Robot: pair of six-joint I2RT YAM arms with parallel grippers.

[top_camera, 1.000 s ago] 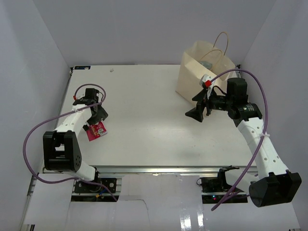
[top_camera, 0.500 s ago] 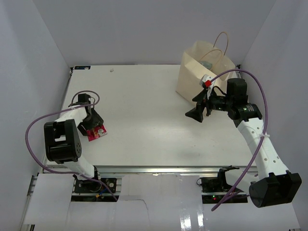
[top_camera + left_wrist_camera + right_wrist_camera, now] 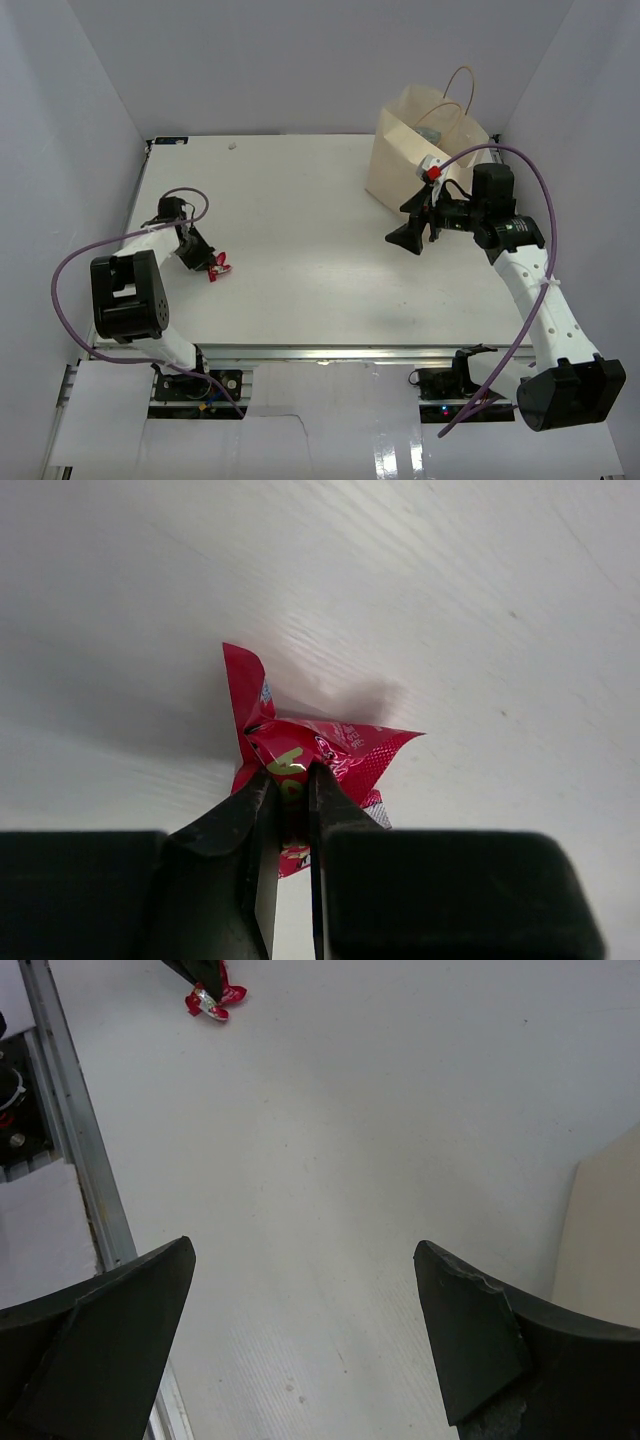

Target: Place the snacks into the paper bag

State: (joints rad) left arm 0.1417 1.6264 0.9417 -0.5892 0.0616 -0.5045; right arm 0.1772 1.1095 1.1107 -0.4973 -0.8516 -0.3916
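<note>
One snack shows on the tabletop (image 3: 300, 205): a red-pink packet (image 3: 219, 268) of glossy, crinkled foil, its corners splayed into sharp points around a patch of yellow-green print. Your left tool (image 3: 205, 261) sits at the tabletop's left side with its two dark fingers (image 3: 235, 830) drawn narrow onto the packet's lower middle, so the foil (image 3: 335, 748) bunches just above the tips. You cannot tell whether the packet rests on the white, faintly grained surface or hangs just off it. One paper bag (image 3: 398, 165), tan kraft, boxy and upright with two thin looped handles (image 3: 462, 85), stands at the far right, well apart from the packet. Your right tool (image 3: 408, 238) hangs just in front of the bag, its blunt black fingers spread wide and holding nothing.
</note>
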